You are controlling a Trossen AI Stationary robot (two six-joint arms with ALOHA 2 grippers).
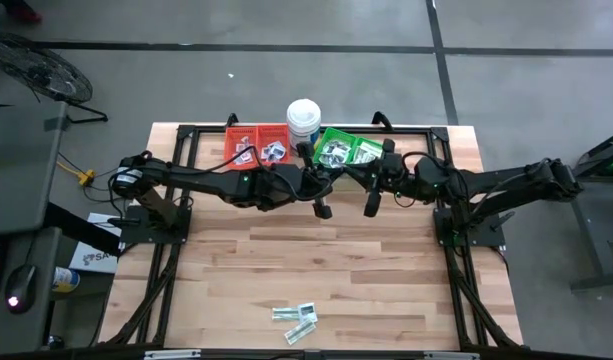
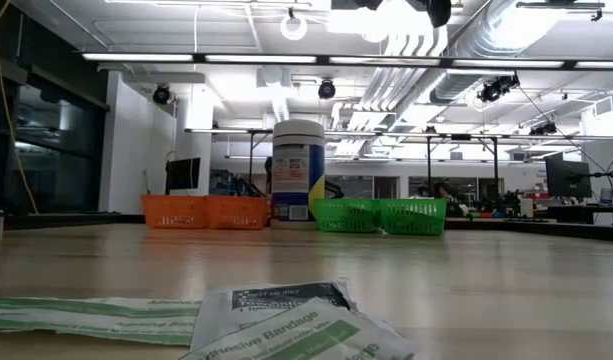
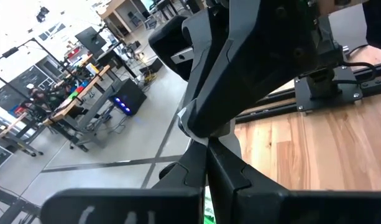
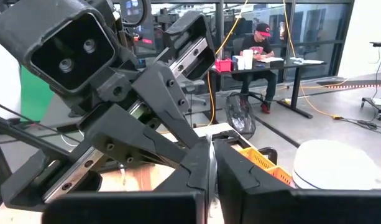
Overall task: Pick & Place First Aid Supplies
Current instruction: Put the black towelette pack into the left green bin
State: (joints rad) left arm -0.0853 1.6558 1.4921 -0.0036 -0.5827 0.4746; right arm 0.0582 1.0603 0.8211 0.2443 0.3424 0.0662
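My two arms meet tip to tip above the table's far middle, just before the bins. My left gripper and my right gripper both point level at each other with shut fingers. A thin pale packet shows where the two sets of fingertips meet, and a green sliver shows far back between my left fingers. Several more first aid packets, green-and-white strips and one white square, lie flat near the table's near edge. My left gripper pinches the thin packet between its two fingers, coming level from the table's left; the packet is clear of the table. The fingers hide which end it has. My right gripper pinches the packet's pale end between its fingers, level from the table's right. In its own wrist view only a thin pale edge shows between them.
At the far edge stand two red bins and two green bins, all holding packets, with a tall white tub between them. Beyond the table a person sits at a desk.
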